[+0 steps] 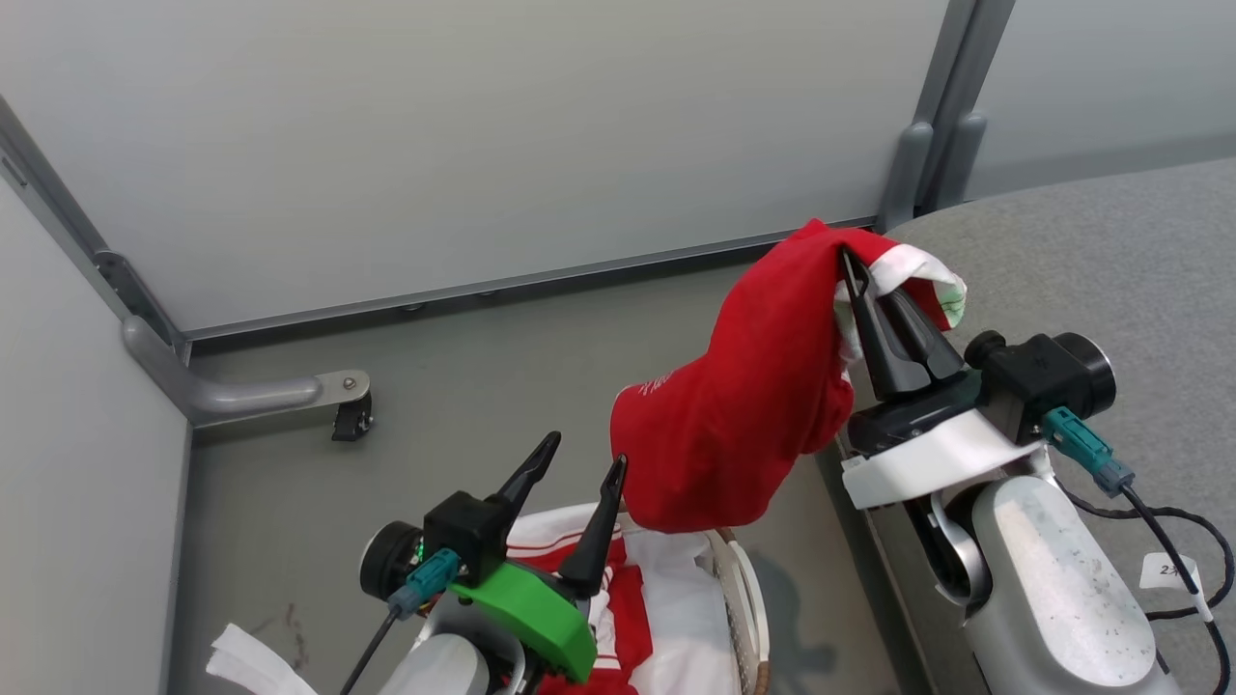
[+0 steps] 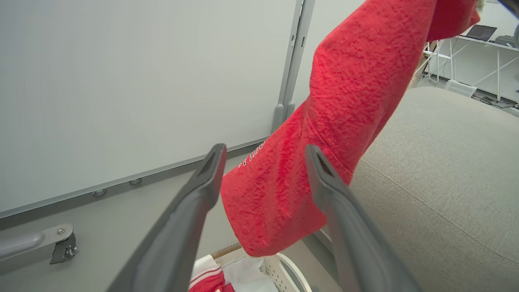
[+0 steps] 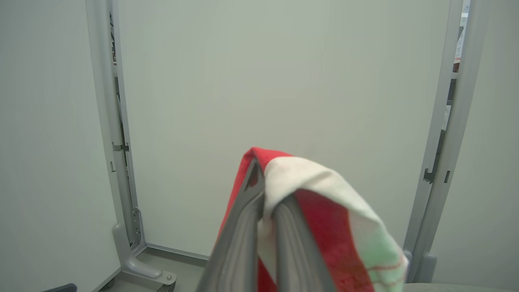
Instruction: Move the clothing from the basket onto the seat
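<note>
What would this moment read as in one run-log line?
right gripper: jaws shut on red garment, held up between basket and seat | left gripper: jaws open above basket | other clothing: in basket

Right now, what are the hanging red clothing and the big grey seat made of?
The red garment looks like soft knitted cloth, matte: it droops in folds and shows a nubbly surface. The seat seems to be woven grey fabric over padding: fine weave, a stitched seam, rounded edge.
</note>
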